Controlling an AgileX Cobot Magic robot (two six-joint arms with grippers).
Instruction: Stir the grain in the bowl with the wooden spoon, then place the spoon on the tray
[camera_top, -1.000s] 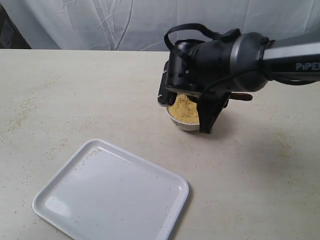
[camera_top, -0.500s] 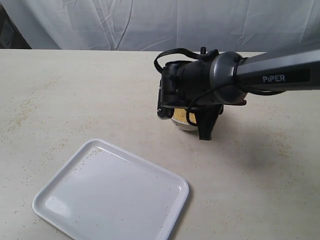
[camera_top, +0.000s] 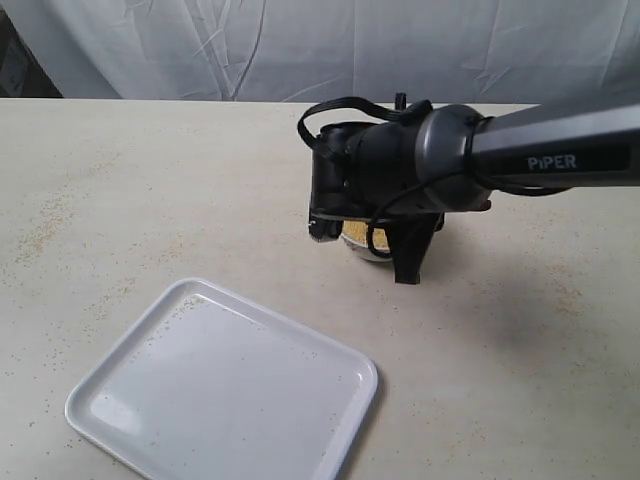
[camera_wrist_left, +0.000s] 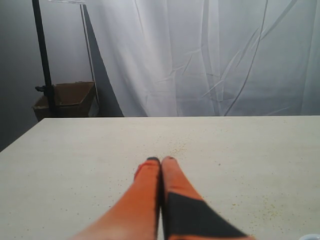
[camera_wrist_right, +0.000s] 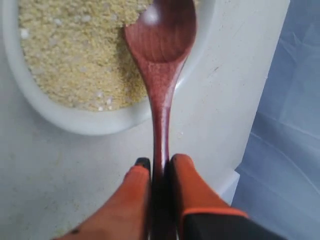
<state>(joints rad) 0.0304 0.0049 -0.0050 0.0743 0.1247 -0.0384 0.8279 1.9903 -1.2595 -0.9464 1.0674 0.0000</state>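
A pale table (camera_top: 150, 180) is sitting before a white curtain (camera_top: 300, 50). The right gripper (camera_wrist_right: 157, 162) is pinching the slim handle of the dark red-brown wooden spoon (camera_wrist_right: 161, 45), its scoop ahead in fine yellow grain (camera_wrist_right: 75, 50) in the small white bowl (camera_wrist_right: 75, 120). It is looking stiff, light, slippery.

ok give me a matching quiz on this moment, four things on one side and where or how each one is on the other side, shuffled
1. dark reddish-brown wooden spoon
2. fine yellow grain
3. large white rectangular plastic tray
4. left end effector

A. shut, holding nothing
B. heaped in the small white ceramic bowl
C. clamped in the right end effector, oval end over the grain
D. flat on the table, apart from the bowl

Pairs: 1-C, 2-B, 3-D, 4-A
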